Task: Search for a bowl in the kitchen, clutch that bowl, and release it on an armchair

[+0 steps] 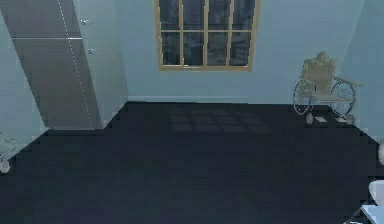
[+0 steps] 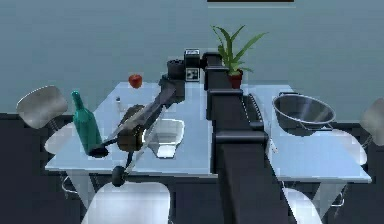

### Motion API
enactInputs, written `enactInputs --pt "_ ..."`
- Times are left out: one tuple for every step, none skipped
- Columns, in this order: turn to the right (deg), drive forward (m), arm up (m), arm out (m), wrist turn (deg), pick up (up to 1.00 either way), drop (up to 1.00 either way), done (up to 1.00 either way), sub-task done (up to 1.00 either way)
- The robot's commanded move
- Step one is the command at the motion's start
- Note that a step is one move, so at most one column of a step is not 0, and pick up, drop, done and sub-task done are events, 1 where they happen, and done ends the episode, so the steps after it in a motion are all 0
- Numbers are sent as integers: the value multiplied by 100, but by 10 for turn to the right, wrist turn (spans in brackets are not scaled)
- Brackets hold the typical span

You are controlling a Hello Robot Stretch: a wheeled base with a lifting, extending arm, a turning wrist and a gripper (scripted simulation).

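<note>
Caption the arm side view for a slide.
Arm extended over a pale table, gripper showing just right of a teal bottle; metal bowl at the view's right.

The arm (image 2: 235, 160) hides a strip down the middle of the surface (image 2: 320, 160). Right of the surface, a pale chair (image 2: 376, 120) is cut off. On the surface, a red apple (image 2: 135, 79) is near the back. Whether the gripper (image 2: 114, 162) holds anything cannot be told.
</note>
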Motion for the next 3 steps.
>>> enactInputs --pt "0 0 0 0 450 0 0 0 0" --pt "0 0 0 0 450 0 0 0 0" --pt "0 0 0 0 330 0 0 0 0"
